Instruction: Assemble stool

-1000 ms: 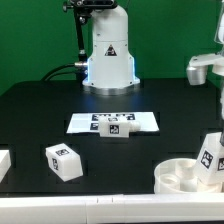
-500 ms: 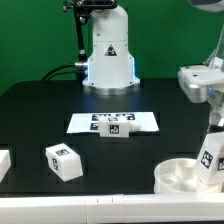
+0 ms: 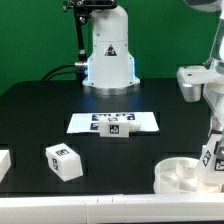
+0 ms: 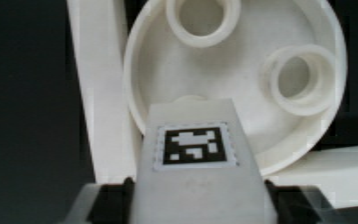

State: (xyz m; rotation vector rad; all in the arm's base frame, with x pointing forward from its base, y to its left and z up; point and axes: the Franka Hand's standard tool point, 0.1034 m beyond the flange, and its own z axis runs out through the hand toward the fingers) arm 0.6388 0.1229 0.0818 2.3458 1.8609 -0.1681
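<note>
The claw (image 4: 197, 203) is clamped on a leg (image 4: 195, 140), its long axis pointing down at the seat (image 4: 172, 72), with the nearest open socket (image 4: 306, 77) just beyond its tip.

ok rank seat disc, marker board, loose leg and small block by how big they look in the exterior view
1. seat disc, though nearer and cut off by the frame
2. marker board
3. loose leg, nearer than the board
4. small block

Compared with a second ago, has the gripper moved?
Yes. Judged against the marker board, the gripper has come down and slightly toward the exterior view's left, and is now shut on the leg at the seat.
</note>
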